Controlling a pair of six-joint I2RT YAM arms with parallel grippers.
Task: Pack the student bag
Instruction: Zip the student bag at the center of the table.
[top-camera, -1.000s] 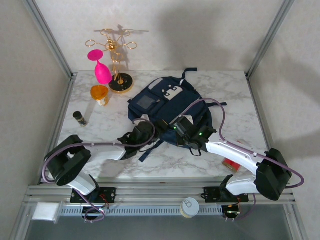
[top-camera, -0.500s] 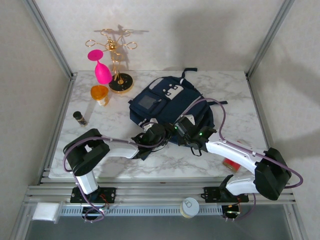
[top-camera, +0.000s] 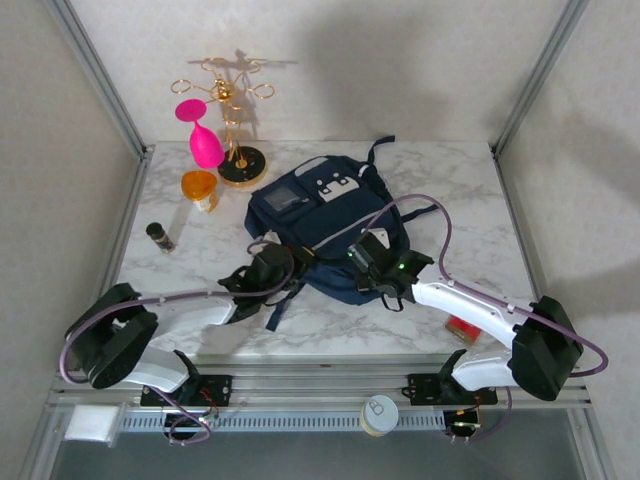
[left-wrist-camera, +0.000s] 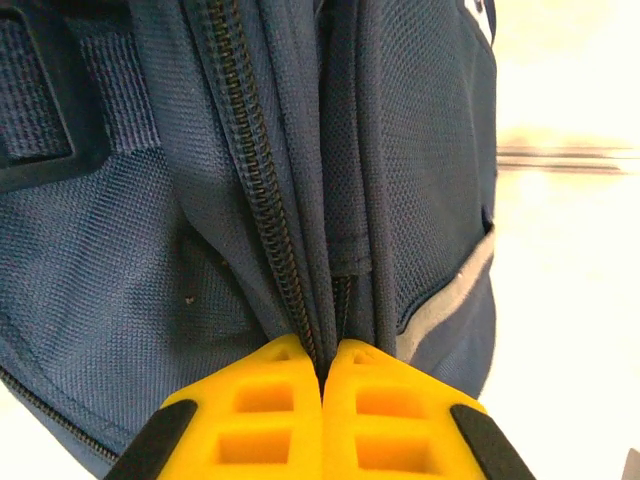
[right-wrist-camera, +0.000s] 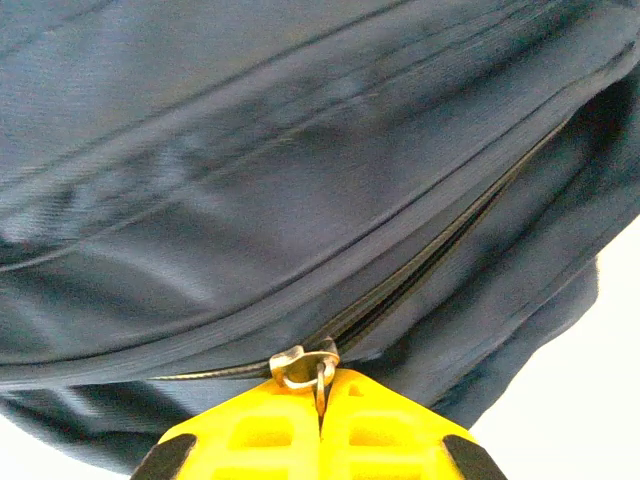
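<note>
From above, the student bag (top-camera: 325, 235) lies flat in the middle of the marble table (top-camera: 190, 255), patches toward the top of the frame, dark straps trailing at its lower left; the left gripper (top-camera: 268, 275) touches the bag's lower-left edge and the right gripper (top-camera: 368, 262) its lower-right edge; a pink goblet (top-camera: 205, 145), a gold stand (top-camera: 232, 120) and an orange cup (top-camera: 199, 187) are close together at the upper left

In the left wrist view the yellow fingers meet at bottom centre with no gap, pinching a fold of navy fabric just beside the zip (left-wrist-camera: 262, 215), which climbs toward the upper left

In the right wrist view the fingers are pressed together on the metal zip pull (right-wrist-camera: 305, 366) at bottom centre; the zip line runs off to the upper right; whether the teeth there are parted I cannot tell

The step in hand looks like working the main zip; done well, the left arm anchors the fabric taut while the right draws the pull along the line of the teeth, low and steady; pulling off that line risks the thin pull slipping free or the whole bag dragging across the table
</note>
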